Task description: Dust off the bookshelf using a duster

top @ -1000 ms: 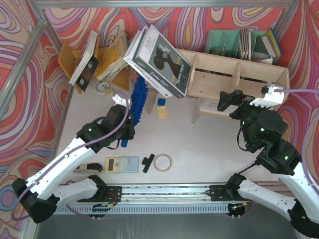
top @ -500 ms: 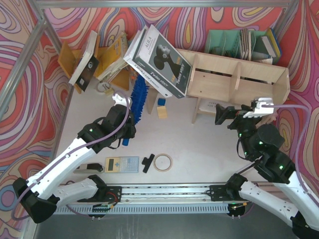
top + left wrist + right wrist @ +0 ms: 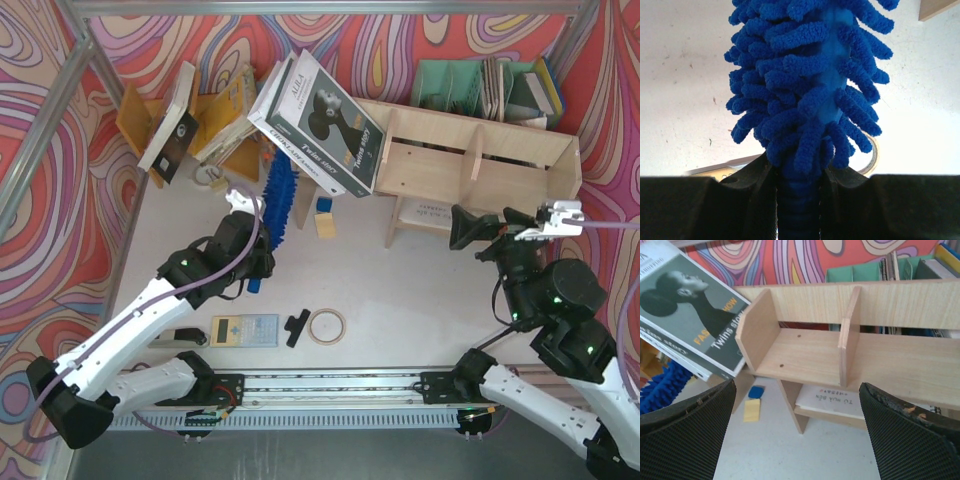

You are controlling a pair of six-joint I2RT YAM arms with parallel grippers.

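Observation:
The duster [image 3: 281,198], bright blue and fluffy, points away from me toward the leaning books. My left gripper [image 3: 254,266] is shut on its dark blue handle. In the left wrist view the duster [image 3: 810,75] fills the middle, its handle clamped in the left gripper [image 3: 799,176]. The pale plywood bookshelf [image 3: 480,160] stands at the back right. My right gripper [image 3: 490,226] hovers open in front of its lower tier, holding nothing. The right wrist view faces the bookshelf [image 3: 810,350] past the spread right gripper [image 3: 796,390].
Large books [image 3: 320,120] lean against the shelf's left end. A green file organizer [image 3: 470,85] stands behind it, an orange book rack [image 3: 140,120] at back left. A tape ring [image 3: 326,326], calculator [image 3: 245,330], black clip [image 3: 297,326] and small blocks [image 3: 325,222] lie on the table.
My right arm has drawn back from the bookshelf toward the near right, its gripper staying open. The left arm and duster have not moved.

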